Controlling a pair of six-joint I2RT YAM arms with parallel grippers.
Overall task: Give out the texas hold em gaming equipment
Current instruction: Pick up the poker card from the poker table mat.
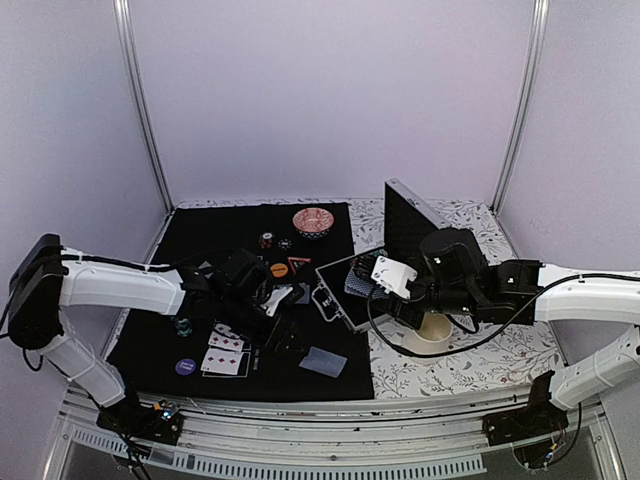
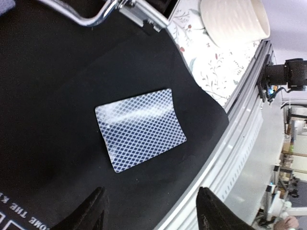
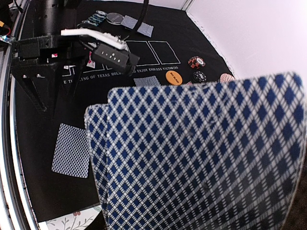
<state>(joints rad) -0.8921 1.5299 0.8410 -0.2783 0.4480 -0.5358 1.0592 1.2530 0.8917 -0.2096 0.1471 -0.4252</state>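
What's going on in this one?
Two arms are dealing out poker gear. The right tool grips several blue-backed cards, held up close to its wrist camera. The left tool hovers open above a single face-down card lying flat on the black mat near the front edge, not touching it. Face-up cards, chips and discs lie elsewhere on the mat.

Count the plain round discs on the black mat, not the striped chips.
3: an orange disc near the middle of the mat, a purple disc at its near left corner, and a grey disc at its left side. The left arm may hide others.
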